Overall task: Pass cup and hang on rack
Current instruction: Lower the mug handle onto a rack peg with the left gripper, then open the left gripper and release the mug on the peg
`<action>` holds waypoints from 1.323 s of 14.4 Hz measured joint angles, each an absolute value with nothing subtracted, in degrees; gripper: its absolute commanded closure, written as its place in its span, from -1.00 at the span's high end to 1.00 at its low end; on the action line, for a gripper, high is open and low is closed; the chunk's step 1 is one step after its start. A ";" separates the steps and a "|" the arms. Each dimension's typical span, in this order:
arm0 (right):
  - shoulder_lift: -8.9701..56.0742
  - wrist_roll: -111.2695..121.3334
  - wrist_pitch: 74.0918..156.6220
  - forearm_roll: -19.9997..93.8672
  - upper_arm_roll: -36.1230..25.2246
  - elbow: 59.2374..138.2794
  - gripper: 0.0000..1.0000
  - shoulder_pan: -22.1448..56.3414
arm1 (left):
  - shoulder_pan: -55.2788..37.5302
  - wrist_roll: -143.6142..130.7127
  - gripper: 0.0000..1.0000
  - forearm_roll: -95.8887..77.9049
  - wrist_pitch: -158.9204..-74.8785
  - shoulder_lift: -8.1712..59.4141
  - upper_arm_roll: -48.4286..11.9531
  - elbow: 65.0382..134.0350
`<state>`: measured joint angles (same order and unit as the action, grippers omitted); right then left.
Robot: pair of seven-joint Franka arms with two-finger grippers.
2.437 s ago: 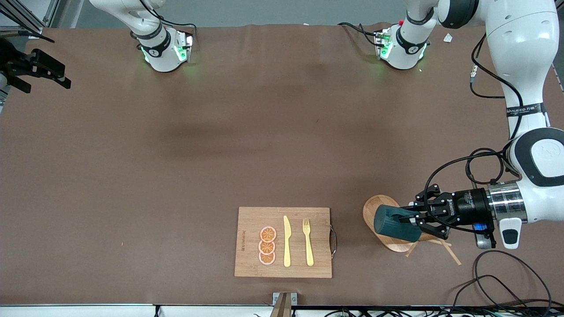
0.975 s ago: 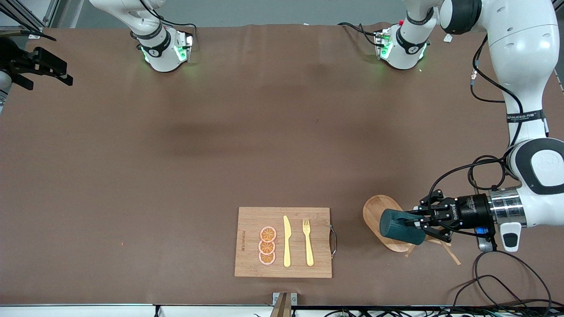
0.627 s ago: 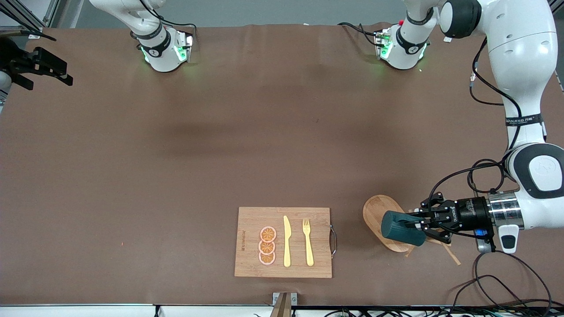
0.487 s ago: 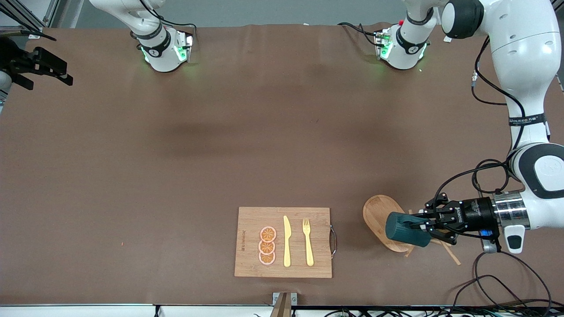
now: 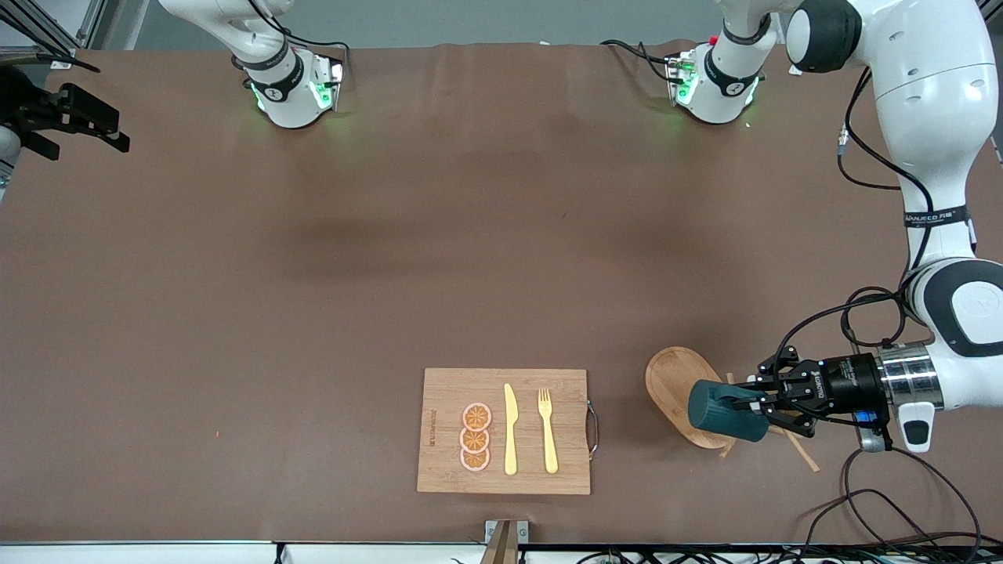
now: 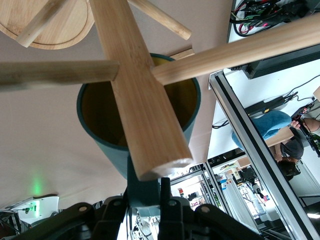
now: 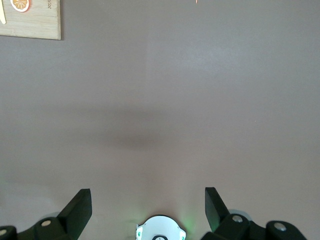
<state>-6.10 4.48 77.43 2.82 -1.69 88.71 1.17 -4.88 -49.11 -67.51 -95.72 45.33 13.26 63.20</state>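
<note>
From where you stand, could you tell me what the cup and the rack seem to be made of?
Cup: likely glazed ceramic or plastic, with a smooth teal outside and a yellowish inside.
Rack: light unfinished-looking wood or bamboo, with visible grain on the post, pegs and oval base.

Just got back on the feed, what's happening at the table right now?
The left gripper is shut on the handle of the cup, holding it on its side over the rack at the left arm's end of the table. In the left wrist view the rack's post and pegs cross right in front of the cup's open mouth, so the cup is not yet hung. The right gripper waits open over the table's edge at the right arm's end. The cutting board lies untouched.
</note>
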 measured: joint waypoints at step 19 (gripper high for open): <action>-6.10 1.54 76.99 2.00 -1.46 88.41 1.00 1.18 | -4.44 -49.10 1.00 -62.96 -94.81 42.75 13.27 61.34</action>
<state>-6.10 1.54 76.99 2.00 -1.46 88.41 1.18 -4.44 -49.10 -62.96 -94.81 42.75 13.27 61.34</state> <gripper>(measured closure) 0.000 0.000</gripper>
